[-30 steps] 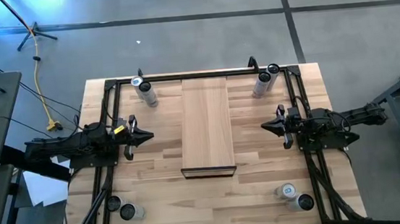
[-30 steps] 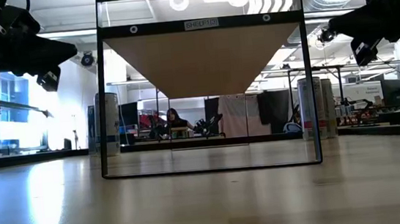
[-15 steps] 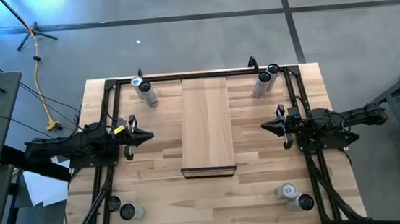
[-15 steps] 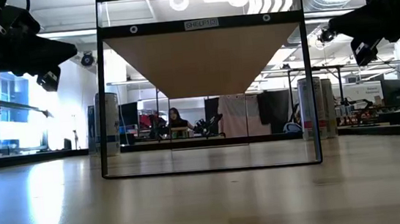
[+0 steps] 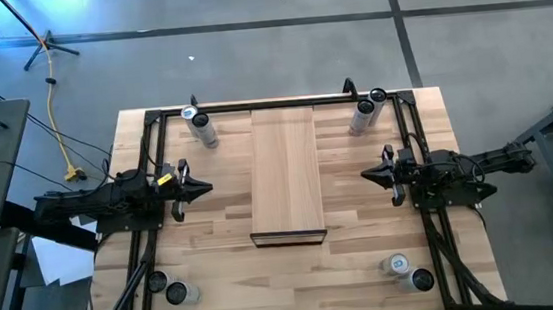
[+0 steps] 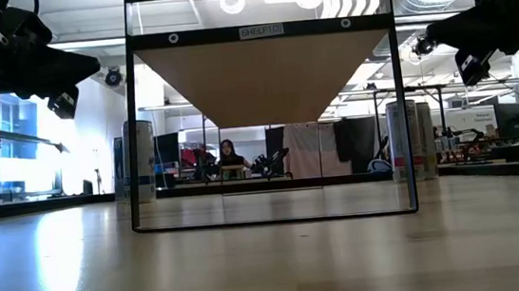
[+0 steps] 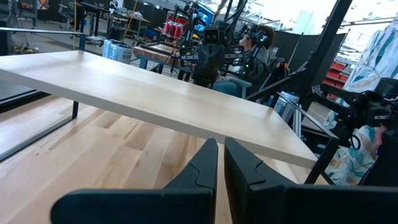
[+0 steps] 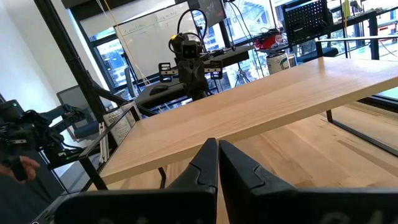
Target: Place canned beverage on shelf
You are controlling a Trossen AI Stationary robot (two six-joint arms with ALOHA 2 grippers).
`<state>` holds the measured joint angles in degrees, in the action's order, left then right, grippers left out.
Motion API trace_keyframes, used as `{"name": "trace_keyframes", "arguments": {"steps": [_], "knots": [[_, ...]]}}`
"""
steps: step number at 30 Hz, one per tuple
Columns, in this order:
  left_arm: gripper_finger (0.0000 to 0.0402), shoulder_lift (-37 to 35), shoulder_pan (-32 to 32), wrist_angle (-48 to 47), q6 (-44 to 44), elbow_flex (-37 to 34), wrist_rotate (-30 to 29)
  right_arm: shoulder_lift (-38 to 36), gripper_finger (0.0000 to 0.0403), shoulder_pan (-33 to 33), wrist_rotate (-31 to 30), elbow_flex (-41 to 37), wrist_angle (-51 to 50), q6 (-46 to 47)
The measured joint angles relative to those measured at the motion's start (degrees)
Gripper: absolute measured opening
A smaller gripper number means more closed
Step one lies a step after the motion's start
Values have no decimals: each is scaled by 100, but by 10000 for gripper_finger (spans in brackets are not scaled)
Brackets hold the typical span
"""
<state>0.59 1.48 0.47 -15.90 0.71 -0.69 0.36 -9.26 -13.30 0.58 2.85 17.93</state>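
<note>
The shelf (image 5: 284,174) is a long pale board raised on a dark frame at the table's middle; in the low view I see its underside (image 6: 263,78). Several beverage cans stand upright on the tabletop: two at the far left (image 5: 200,127), two at the far right (image 5: 363,114), and others near the front corners (image 5: 178,292) (image 5: 399,265). My left gripper (image 5: 207,189) hovers shut left of the shelf, pointing level at it. My right gripper (image 5: 366,174) hovers shut on the shelf's right, facing it. The wrist views show the shut fingers (image 7: 221,163) (image 8: 217,163) empty.
A black tube frame (image 5: 272,102) runs along the table's far edge and down both sides. In the low view the four far cans (image 6: 140,162) (image 6: 404,141) stand behind the shelf's legs. Bare tabletop (image 5: 223,230) lies between each gripper and the shelf.
</note>
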Motion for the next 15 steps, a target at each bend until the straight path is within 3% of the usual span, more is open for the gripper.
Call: {"name": "trace_keyframes", "arguments": {"steps": [7,15], "knots": [[3,-1,0,0,0,0,2,0,0,0,-180,-2,413,17],[3,1,0,-2,0,0,2,-2,0,0,-1822,-2,3822,134]]}}
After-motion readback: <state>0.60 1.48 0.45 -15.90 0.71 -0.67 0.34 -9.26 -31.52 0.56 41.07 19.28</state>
